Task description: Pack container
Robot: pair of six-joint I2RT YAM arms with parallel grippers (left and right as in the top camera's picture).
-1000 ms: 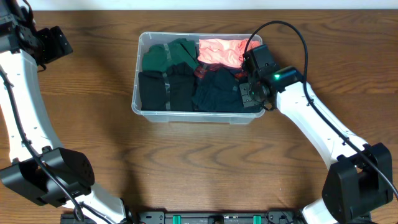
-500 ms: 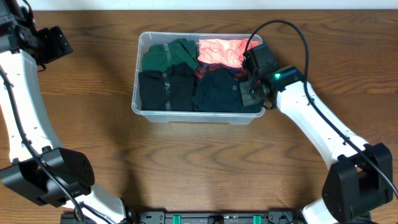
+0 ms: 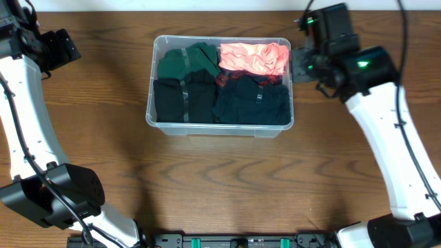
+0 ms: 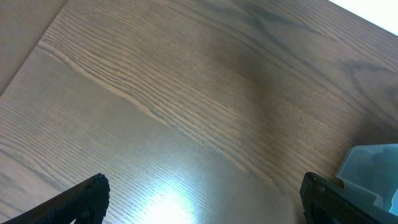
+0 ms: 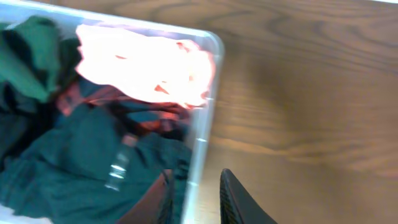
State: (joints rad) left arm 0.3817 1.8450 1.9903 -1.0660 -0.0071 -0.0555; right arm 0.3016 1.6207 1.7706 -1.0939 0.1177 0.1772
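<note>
Grey-blue and cropped, showing only as one corner of the container (image 4: 372, 169) at the lower right edge of the left wrist view. Hiding the container's floor under clothes in every view. Smearing badly across the right wrist view, worst on the inner finger and the cloth at lower left. Losing the roots of the right fingers (image 5: 199, 202) off the bottom edge; making out a narrow gap between them, slightly parted and gripping nothing, with the container's right wall (image 5: 206, 115) running up from that gap. Cropping the left fingers (image 4: 205, 186) to two black tips at the bottom corners of their view, spread wide, gripping nothing, hanging over bare bench (image 4: 155, 93).

Sitting toward the back middle of the bench (image 3: 220, 179), long side running left to right, seen from overhead as the container (image 3: 220, 128): clear walls, rounded corners, a rim all round. Carrying a full layer of folded clothes: a green garment (image 3: 182, 60) at back left, a pink garment (image 3: 253, 58) at back right touching the right wall, a black garment (image 3: 176, 100) at front left, a dark navy garment (image 3: 251, 103) at front right. Peeking out between the pink and the navy, a strip of red checked cloth (image 5: 69, 99).

Hovering just outside the back right corner, the right arm's wrist; keeping well apart at the far left edge, the left arm.
</note>
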